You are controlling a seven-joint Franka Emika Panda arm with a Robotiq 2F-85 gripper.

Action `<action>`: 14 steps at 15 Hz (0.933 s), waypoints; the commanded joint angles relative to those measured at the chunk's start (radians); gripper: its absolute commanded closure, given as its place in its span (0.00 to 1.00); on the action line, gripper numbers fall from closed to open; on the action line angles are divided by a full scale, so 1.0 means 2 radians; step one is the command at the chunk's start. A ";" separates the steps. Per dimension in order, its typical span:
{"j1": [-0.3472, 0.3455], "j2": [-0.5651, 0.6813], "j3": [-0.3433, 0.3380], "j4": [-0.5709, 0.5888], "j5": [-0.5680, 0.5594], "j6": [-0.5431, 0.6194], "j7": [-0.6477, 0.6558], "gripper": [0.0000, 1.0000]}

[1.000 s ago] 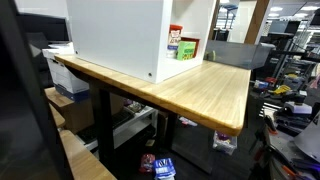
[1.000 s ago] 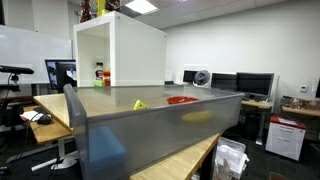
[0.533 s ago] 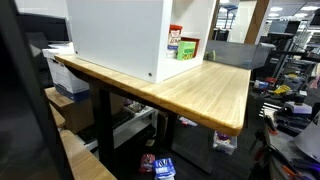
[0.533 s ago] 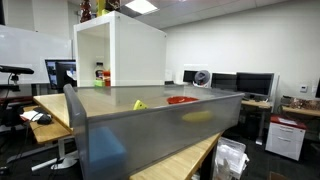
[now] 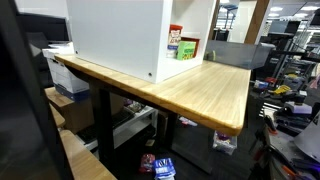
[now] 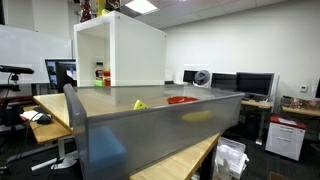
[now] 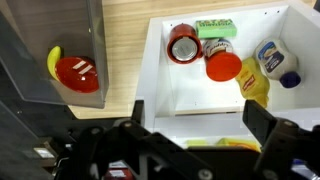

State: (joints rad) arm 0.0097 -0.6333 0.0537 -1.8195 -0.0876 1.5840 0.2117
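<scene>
Tool (image 7: 196, 136) stands wide open and holds nothing; its two dark fingers (image 7: 133, 118) show at the lower edge of the wrist view, spread well apart. It hovers in front of a white open-sided box (image 7: 160, 60), and I look straight into the opening.

Nearest to the tool inside the box is a yellow plastic squeeze bottle (image 7: 255, 92). Just beside it is a jar with a round red lid (image 7: 223, 66). Further in I see a round red tin (image 7: 184, 46), a green-labelled packet (image 7: 216, 27) and a white bottle with a blue label (image 7: 274, 60). Nothing touches the tool.

Both exterior views show the box (image 5: 125, 35) (image 6: 125, 45) on a pale wooden counter (image 5: 205, 92), with the tool out of sight. Beside the box is a grey translucent bin (image 7: 40, 40) holding a round red dish (image 7: 78, 74) and a curved yellow piece (image 7: 54, 62), the two touching.
</scene>
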 commanded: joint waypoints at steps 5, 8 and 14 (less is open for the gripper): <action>0.016 -0.045 -0.005 -0.072 0.043 -0.017 -0.029 0.00; 0.022 -0.054 -0.006 -0.090 0.059 -0.030 -0.041 0.00; 0.012 -0.042 0.001 -0.076 0.057 -0.037 -0.037 0.00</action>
State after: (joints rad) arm 0.0528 -0.7196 0.0462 -1.9743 0.0174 1.5121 0.1478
